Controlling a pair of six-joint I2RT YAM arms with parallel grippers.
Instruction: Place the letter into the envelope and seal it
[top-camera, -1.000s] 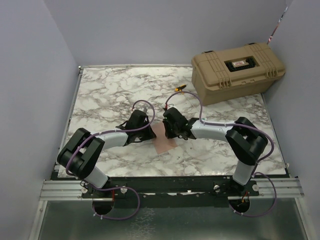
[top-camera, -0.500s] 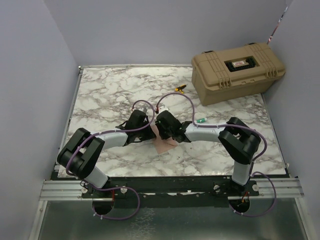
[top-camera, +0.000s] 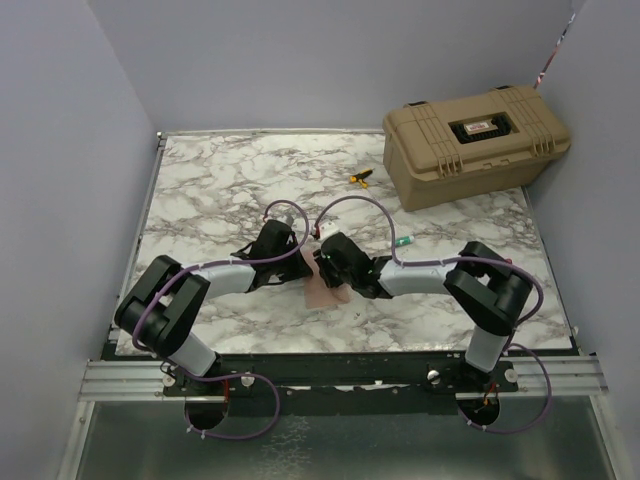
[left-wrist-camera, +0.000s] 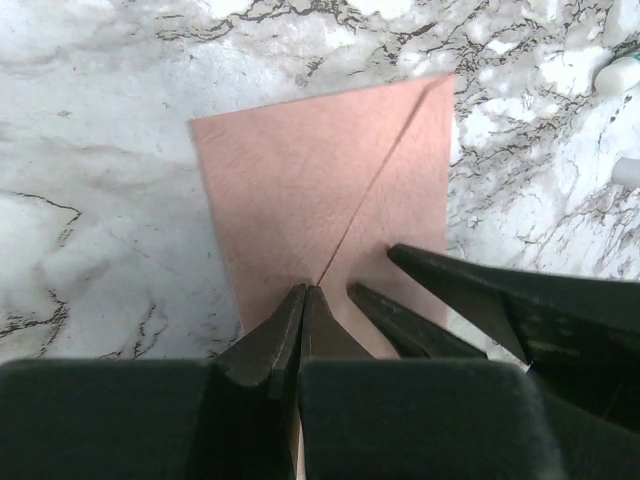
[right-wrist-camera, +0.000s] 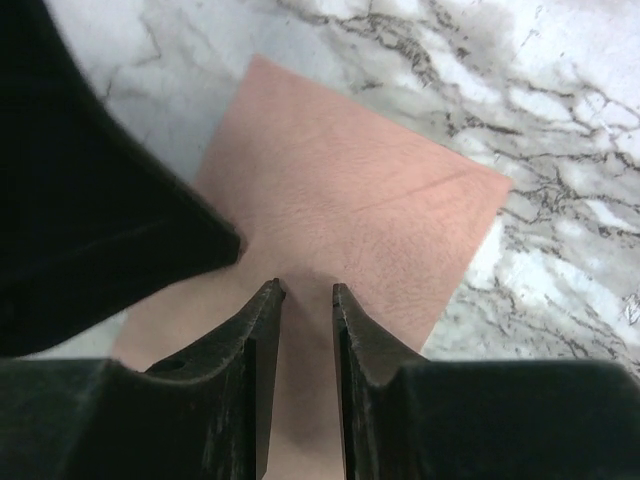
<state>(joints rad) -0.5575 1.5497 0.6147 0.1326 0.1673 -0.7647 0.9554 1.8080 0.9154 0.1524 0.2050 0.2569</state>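
The envelope (left-wrist-camera: 320, 210) lay flat on the tabletop (top-camera: 220, 190) between both arms. The left fingers (left-wrist-camera: 270, 345) were pressed together on its middle part (tips touching the paper). The right fingers (right-wrist-camera: 255, 340) hovered slightly spread above it.

Marble table (top-camera: 205, 190) with envelope (top-camera: 321, 294), tan case (top-camera: 475, 145)

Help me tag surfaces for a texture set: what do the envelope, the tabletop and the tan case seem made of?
Envelope: paper, matte salmon, with fine fibrous grain and thin fold seams. Tabletop: marble look, white with grey veining; real stone or printed laminate, I cannot tell. Tan case: probably moulded plastic, matte, with ribbed lid and latches.
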